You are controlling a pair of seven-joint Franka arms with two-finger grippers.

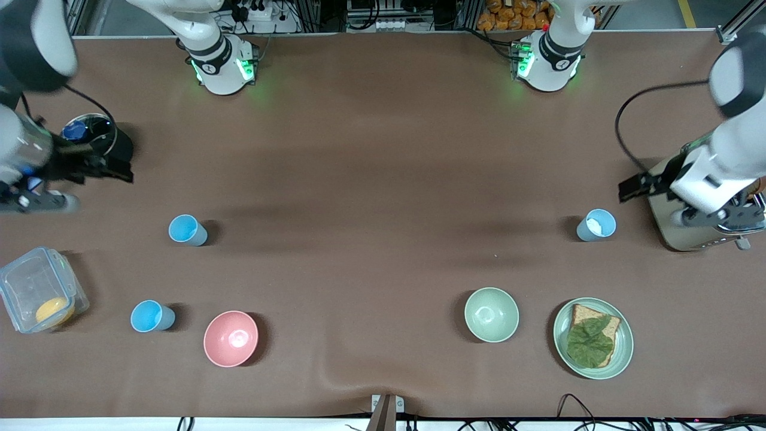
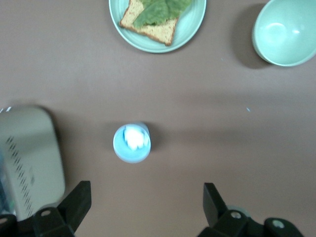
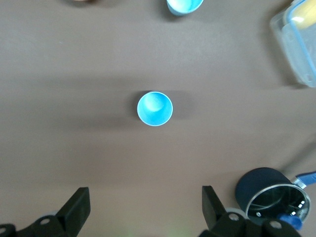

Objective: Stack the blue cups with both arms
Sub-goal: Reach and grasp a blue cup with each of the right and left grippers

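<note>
Three blue cups stand upright on the brown table. One cup (image 1: 596, 225) at the left arm's end has something white inside; it shows in the left wrist view (image 2: 131, 143). Two cups are at the right arm's end: one (image 1: 187, 230) shows in the right wrist view (image 3: 155, 108), the other (image 1: 152, 316) is nearer the front camera (image 3: 184, 5). My left gripper (image 1: 633, 187) (image 2: 146, 197) is open and empty, up in the air beside its cup. My right gripper (image 1: 114, 170) (image 3: 145, 200) is open and empty, up over the table short of its cup.
A pink bowl (image 1: 231, 338), a green bowl (image 1: 491, 314) and a green plate (image 1: 625, 347) with toast and lettuce lie nearer the front camera. A clear container (image 1: 39, 296) and a black pot (image 1: 96, 134) are at the right arm's end. A toaster (image 1: 688, 236) stands under the left arm.
</note>
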